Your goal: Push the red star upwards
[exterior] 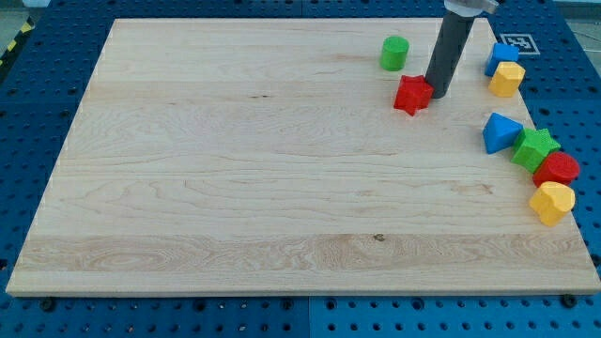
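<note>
The tip (437,95) touches the red star (412,95) at its 3 o'clock side; as a bare rod, it grips nothing. The star lies on the wooden board (235,188), the green cylinder (394,53) at its 11 o'clock.

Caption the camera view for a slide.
My tip touches the red star on its right, below the green cylinder.
</note>
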